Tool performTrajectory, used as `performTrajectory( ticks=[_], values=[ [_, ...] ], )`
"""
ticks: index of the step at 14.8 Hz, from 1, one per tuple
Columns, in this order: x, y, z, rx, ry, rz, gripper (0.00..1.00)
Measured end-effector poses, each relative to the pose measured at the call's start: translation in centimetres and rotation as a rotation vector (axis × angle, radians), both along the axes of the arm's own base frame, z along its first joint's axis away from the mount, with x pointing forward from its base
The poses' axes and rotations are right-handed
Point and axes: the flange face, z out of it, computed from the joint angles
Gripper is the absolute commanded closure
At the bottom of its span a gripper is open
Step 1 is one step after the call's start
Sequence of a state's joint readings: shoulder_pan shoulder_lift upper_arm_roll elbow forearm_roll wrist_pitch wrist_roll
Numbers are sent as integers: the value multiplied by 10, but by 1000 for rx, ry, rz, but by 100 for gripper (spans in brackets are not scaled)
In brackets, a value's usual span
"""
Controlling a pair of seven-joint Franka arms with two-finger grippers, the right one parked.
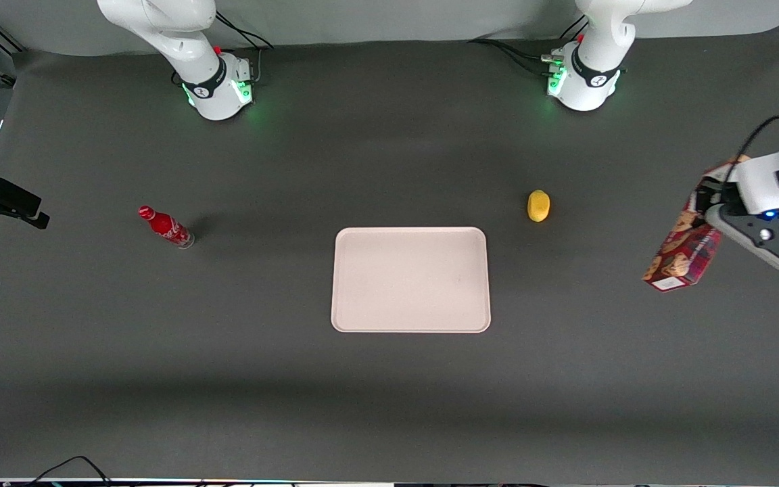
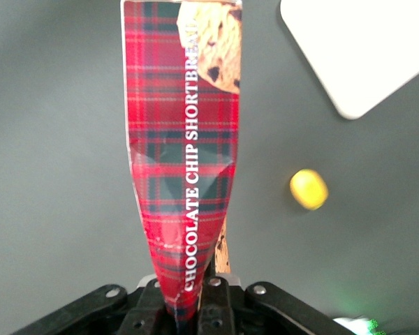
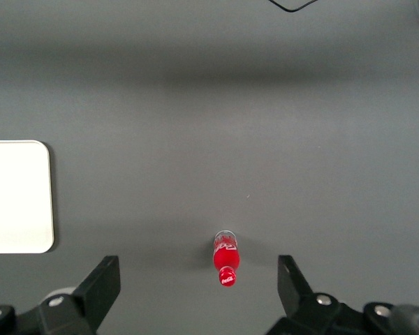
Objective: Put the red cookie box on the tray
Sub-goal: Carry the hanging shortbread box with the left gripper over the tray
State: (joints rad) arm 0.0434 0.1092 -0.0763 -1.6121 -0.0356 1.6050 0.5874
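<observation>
The red cookie box (image 1: 683, 243), a long tartan carton with cookie pictures, hangs tilted above the table at the working arm's end, well apart from the tray. My left gripper (image 1: 713, 206) is shut on its upper end. In the left wrist view the red cookie box (image 2: 185, 160) stretches away from the gripper (image 2: 185, 303), crushed where the fingers (image 2: 216, 307) pinch it. The pale pinkish-beige tray (image 1: 410, 279) lies flat near the table's middle with nothing on it; a corner of the tray (image 2: 363, 49) shows in the left wrist view.
A yellow lemon-like object (image 1: 538, 205) lies between the tray and the held box, a little farther from the front camera than the tray. A small red bottle (image 1: 165, 227) stands toward the parked arm's end of the table.
</observation>
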Motion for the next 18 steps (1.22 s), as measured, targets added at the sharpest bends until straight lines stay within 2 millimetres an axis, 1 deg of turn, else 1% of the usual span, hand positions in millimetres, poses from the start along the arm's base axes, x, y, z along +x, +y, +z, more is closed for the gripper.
performTrajectory(
  ticks=[2, 4, 6, 7, 9, 11, 13, 16, 18],
  values=[
    [-7, -46, 0, 25, 28, 154, 100],
    [-17, -102, -1, 50, 42, 287, 100],
    [-29, -155, -4, 65, 47, 382, 100],
    [-33, -178, -7, 65, 43, 424, 100],
    [-37, -213, -20, 49, 29, 489, 100],
    [-34, -241, -41, 10, 6, 533, 100],
    [-29, -260, -71, -22, -31, 547, 100],
    [-16, -271, -117, -13, -77, 580, 100],
    [-11, -282, -146, -16, -75, 600, 100]
  ],
)
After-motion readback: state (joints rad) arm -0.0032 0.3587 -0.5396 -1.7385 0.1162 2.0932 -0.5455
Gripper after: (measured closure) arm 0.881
